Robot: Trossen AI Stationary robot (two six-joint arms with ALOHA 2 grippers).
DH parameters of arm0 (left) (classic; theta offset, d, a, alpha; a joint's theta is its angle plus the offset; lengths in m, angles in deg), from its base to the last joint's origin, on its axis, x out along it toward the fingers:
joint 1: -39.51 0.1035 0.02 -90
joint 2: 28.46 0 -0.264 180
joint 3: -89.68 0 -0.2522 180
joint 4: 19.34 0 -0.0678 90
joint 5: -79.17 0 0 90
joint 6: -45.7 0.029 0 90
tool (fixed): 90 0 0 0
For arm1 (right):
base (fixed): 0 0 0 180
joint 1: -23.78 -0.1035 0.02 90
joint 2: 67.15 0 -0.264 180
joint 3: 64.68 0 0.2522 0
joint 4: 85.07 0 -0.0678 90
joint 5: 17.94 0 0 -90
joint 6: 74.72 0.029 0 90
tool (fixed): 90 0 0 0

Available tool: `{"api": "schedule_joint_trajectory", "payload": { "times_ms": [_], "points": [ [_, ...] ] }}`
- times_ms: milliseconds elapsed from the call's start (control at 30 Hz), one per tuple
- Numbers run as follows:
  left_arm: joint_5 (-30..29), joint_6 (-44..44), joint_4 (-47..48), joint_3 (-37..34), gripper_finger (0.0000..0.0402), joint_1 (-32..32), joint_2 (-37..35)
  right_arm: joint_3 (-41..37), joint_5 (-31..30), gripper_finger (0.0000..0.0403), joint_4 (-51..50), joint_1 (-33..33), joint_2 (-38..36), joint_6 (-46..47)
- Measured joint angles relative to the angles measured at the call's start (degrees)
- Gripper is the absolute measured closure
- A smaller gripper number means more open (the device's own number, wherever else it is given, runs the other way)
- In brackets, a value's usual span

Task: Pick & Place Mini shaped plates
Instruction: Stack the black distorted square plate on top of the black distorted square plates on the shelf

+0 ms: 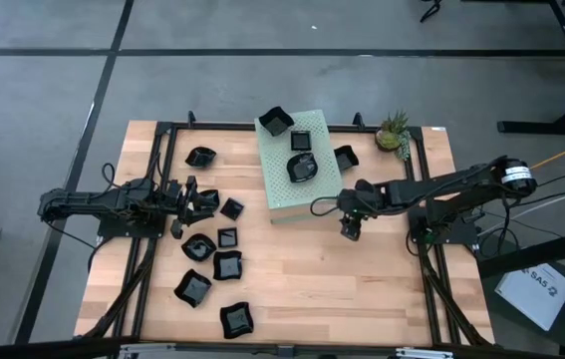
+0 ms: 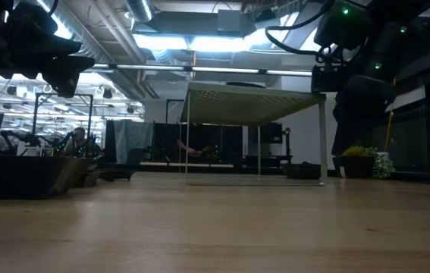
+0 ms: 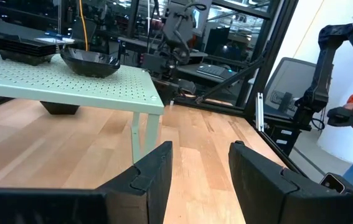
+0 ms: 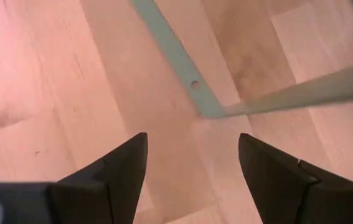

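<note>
Right in front of us is the bare wooden table (image 2: 215,227). Our right claw (image 4: 192,171) hangs over it with its two fingers wide apart and nothing between them. Just past this claw is a corner of the pale green box (image 1: 300,165). Several little black plates (image 1: 302,168) sit on top of that box, and one more lies beside it, behind the claw. Our left claw (image 3: 200,177) is only partly open, and it holds nothing. It points at the green box, far from it. More black plates lie around this claw, some right beside it and some nearer the front edge. A tiny plant (image 1: 394,130) stands at the back, behind the right claw.
</note>
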Motion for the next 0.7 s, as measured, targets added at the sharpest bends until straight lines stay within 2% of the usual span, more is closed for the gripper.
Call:
{"api": "schedule_joint_trajectory", "payload": {
  "times_ms": [167, 300, 433, 700],
  "points": [
    [0.02, 0.00, 0.00, -0.01, 0.0249, 0.00, 0.00, 0.02, -0.15, 0.0155, -3.16, -2.42, -3.98, 0.36],
    [0.02, 0.00, 0.00, -0.02, 0.0249, 0.00, -0.02, 0.04, -1.70, 0.0155, -11.24, -3.40, -7.97, 3.59],
    [0.00, 0.00, 0.00, 0.00, 0.0249, -0.01, 0.00, 0.04, -7.31, 0.0155, -16.79, -2.66, -11.72, 6.14],
    [0.02, 0.00, 0.00, -0.02, 0.0249, 0.00, 0.00, 0.04, -20.99, 0.0155, -19.21, 3.66, -16.85, 10.58]
  ]
}}
